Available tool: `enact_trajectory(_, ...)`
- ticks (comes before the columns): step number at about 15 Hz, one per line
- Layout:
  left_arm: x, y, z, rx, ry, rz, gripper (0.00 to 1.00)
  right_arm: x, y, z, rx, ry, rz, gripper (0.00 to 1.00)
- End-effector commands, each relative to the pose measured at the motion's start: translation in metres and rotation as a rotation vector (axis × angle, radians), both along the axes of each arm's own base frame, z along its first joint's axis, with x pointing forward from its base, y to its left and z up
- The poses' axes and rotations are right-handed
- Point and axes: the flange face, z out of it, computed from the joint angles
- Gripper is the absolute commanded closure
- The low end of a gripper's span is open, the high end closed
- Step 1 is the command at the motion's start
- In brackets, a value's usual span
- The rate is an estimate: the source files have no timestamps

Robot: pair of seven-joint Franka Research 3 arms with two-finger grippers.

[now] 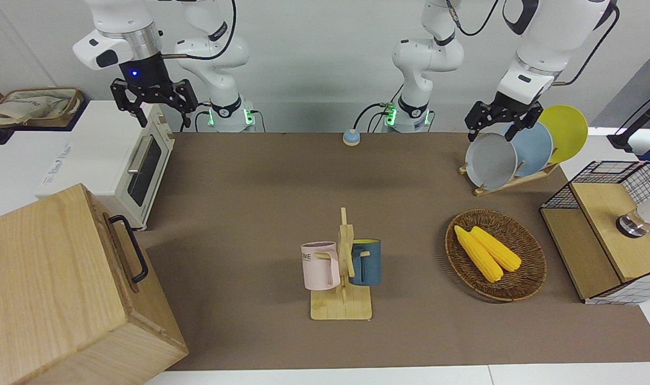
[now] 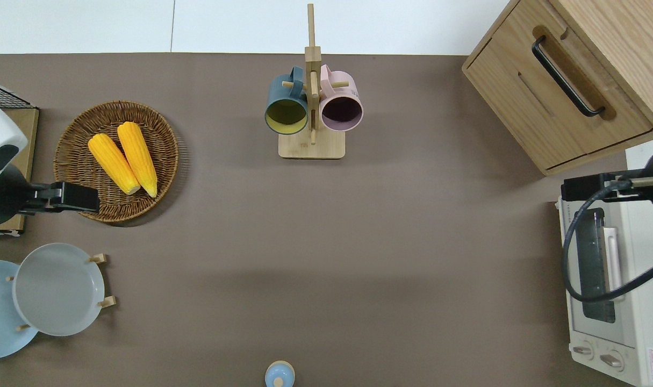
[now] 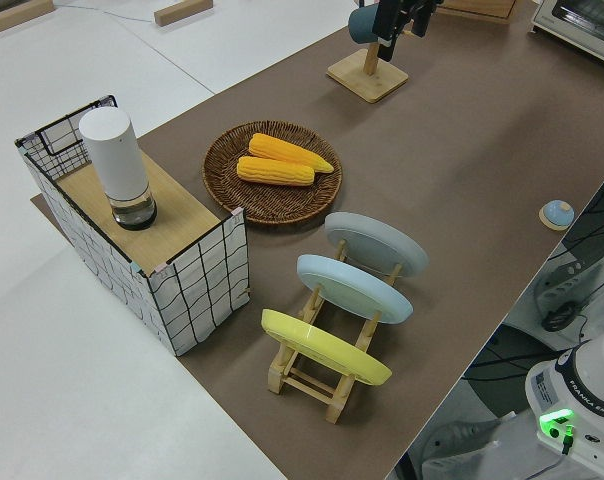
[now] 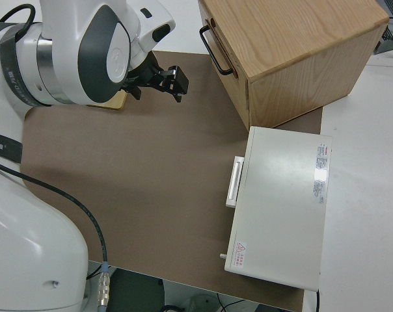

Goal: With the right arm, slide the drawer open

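The drawer (image 2: pixel 621 119) is the shallow top front of a pale wooden cabinet (image 1: pixel 46 278) at the right arm's end of the table. It sits flush and shut, and its black loop handle (image 1: pixel 131 247) (image 2: pixel 565 76) (image 4: pixel 216 44) is free. My right gripper (image 1: pixel 153 99) (image 2: pixel 587 187) (image 4: pixel 162 79) hangs open and empty in the air. It is over the front corner of the toaster oven (image 2: pixel 622 301), close to the cabinet and apart from the handle. My left arm is parked, and its gripper (image 1: pixel 504 122) is open.
The white toaster oven (image 1: pixel 135 160) stands beside the cabinet, nearer to the robots. A mug rack (image 1: pixel 343 267) is mid-table. A corn basket (image 1: pixel 496 255), a plate rack (image 1: pixel 509 155) and a wire-mesh box (image 1: pixel 608 235) are at the left arm's end. A blue knob (image 1: pixel 350 138) lies near the arm bases.
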Motion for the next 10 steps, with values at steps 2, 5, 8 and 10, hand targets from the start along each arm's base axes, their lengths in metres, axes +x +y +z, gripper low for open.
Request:
enact_trajectory(2, -0.004, 0.002, 0.004, 0.012, 0.002, -0.001, 0.00, 0.005, 0.009, 0.004, -0.021, 0.023, 0.044, 0.011)
enact_trajectory(5, -0.004, 0.002, 0.004, 0.012, 0.002, -0.001, 0.00, 0.005, 0.023, 0.004, -0.068, 0.014, 0.072, 0.011)
enact_trajectory(8, -0.004, 0.001, 0.004, 0.012, 0.003, -0.002, 0.00, 0.005, 0.029, 0.004, -0.109, 0.009, 0.088, 0.013)
enact_trajectory(10, -0.004, 0.002, 0.004, 0.012, 0.003, -0.001, 0.00, 0.007, 0.051, -0.001, -0.183, 0.008, 0.125, 0.013)
